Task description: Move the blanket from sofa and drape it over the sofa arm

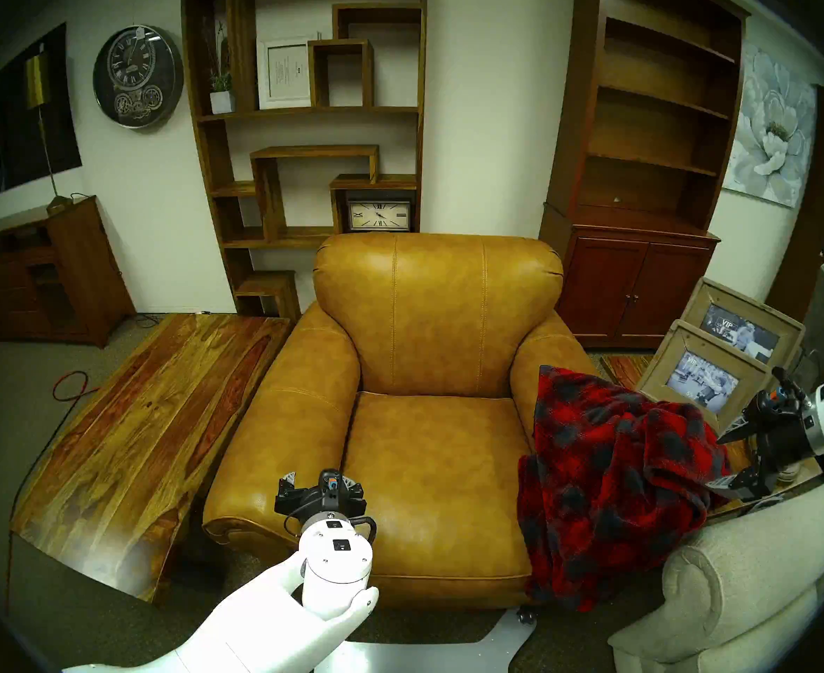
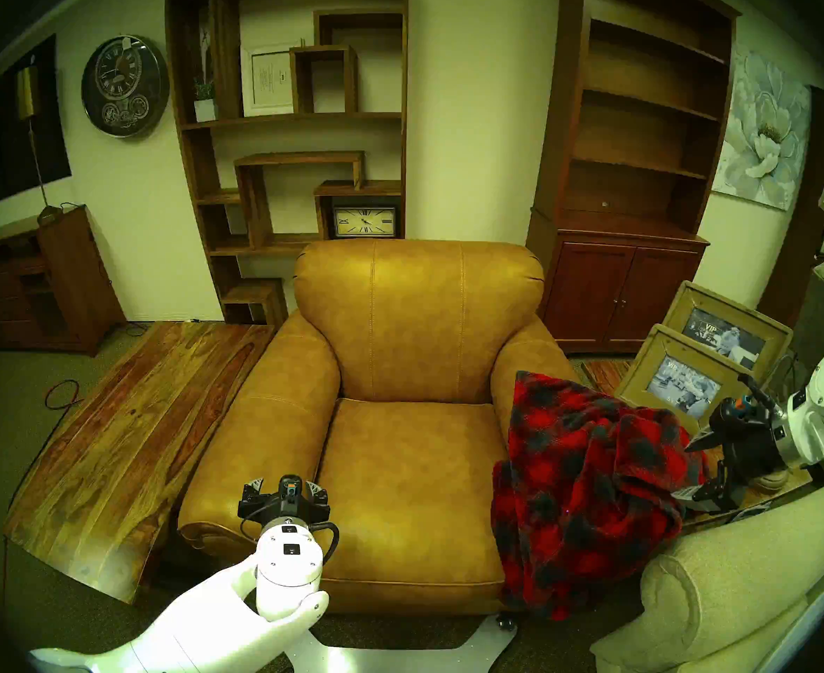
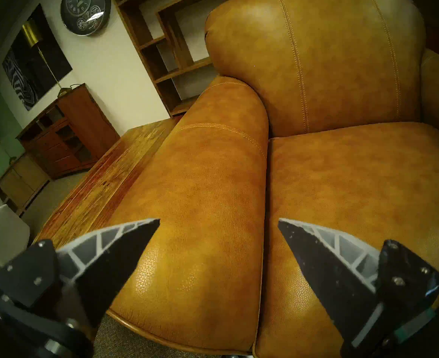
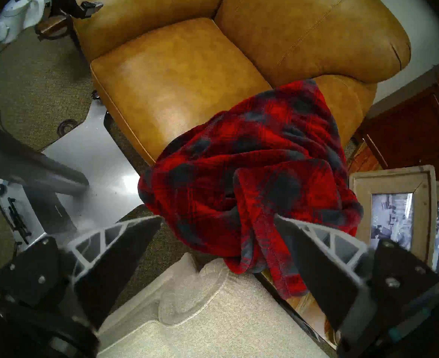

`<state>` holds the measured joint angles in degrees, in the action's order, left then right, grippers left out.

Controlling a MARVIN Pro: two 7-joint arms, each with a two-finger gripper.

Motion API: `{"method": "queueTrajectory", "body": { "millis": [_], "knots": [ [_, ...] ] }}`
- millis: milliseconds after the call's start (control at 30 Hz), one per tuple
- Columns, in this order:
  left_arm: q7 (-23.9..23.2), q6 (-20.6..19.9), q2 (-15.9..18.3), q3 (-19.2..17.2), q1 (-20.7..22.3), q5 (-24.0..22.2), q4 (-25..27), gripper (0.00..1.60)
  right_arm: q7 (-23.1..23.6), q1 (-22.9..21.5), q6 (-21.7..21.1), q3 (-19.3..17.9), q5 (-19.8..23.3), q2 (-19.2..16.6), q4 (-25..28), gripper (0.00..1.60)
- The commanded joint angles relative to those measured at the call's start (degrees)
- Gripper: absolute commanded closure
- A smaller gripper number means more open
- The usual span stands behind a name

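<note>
Over the tan leather armchair's [image 1: 429, 366] right arm [image 1: 558, 354] my plaid fleece blanket [image 1: 614, 482] lay bunched, my right gripper [image 1: 718, 461] spread wide beside it, clamping nothing, my left gripper [image 3: 218, 221] likewise parted above the other arm.

"VIP" reads on the black-and-white photograph in the rear weathered wooden picture frame [image 1: 740, 334] at right; Roman numerals ring the rectangular cream-faced shelf clock [image 1: 379, 215] at centre.

The sofa [image 1: 429, 414] is viewed frontally from above by both head cameras, closely by each wrist camera from opposite sides, seat cushion shared.
</note>
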<state>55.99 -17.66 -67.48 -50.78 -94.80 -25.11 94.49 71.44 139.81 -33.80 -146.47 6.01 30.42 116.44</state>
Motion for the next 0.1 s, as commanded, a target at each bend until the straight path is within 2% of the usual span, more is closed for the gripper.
{"method": "queueTrajectory", "body": {
  "millis": [0, 67],
  "knots": [
    [-0.1, 0.0, -0.2, 0.1, 0.0, -0.1, 1.0, 0.00, 2.4, 0.4, -0.1, -1.2, 0.7, -0.7, 0.0, 0.00],
    [-0.1, 0.0, -0.2, 0.1, 0.0, -0.1, 1.0, 0.00, 2.4, 0.6, -0.1, -1.3, 0.8, -0.8, 0.0, 0.00]
  ]
}}
